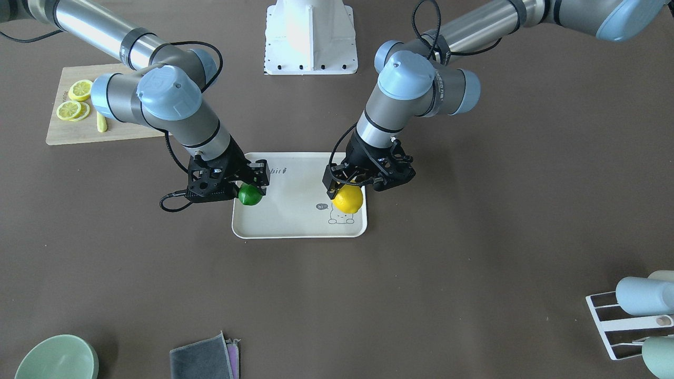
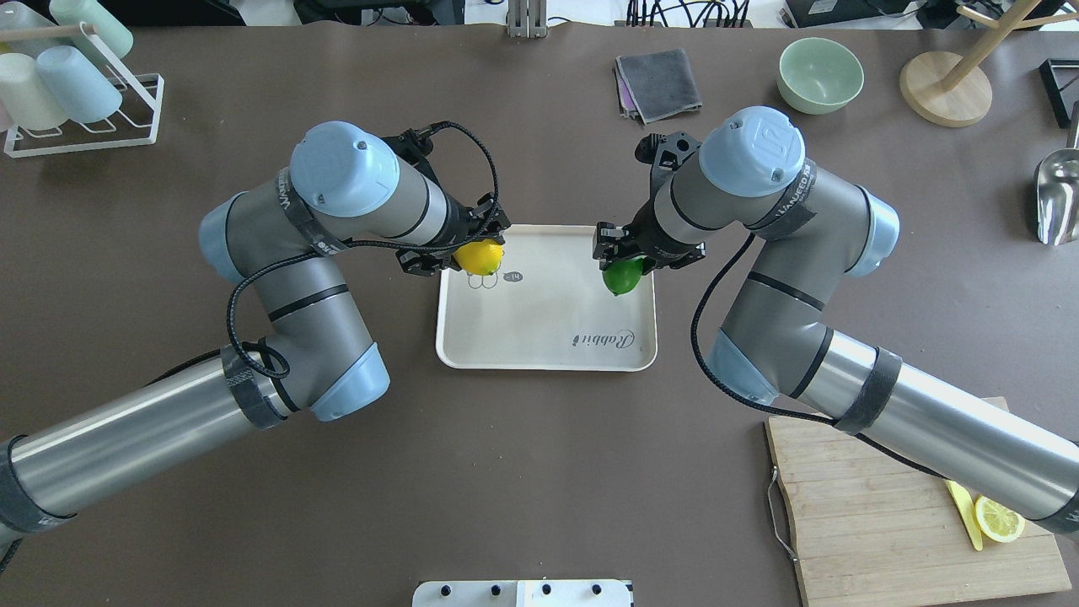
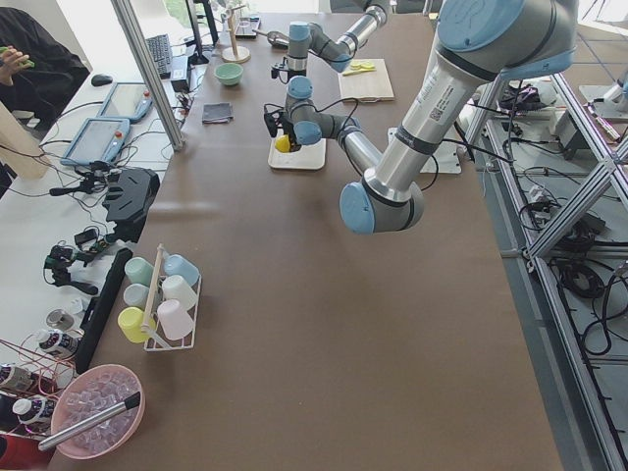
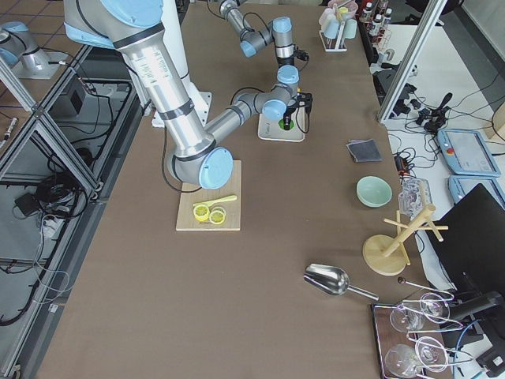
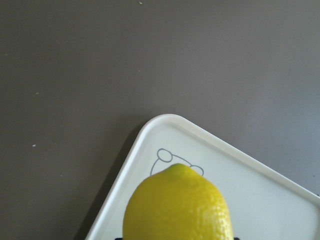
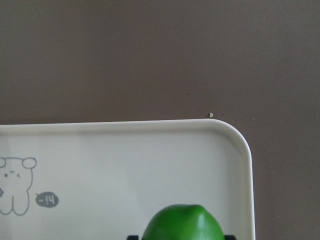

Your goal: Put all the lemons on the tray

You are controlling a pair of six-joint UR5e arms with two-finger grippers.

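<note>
Overhead exterior view: the left end effector (image 2: 474, 249) pinches the yellow lemon (image 2: 482, 260), and the right end effector (image 2: 630, 261) pinches the green lemon (image 2: 622, 277). The tray (image 2: 548, 358) lies directly beneath both end effectors.

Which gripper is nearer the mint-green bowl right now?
Right. The right gripper, holding the green lemon, is at the tray edge toward the mint-green bowl; the left gripper, with the yellow lemon, is across the tray, farther off.
</note>
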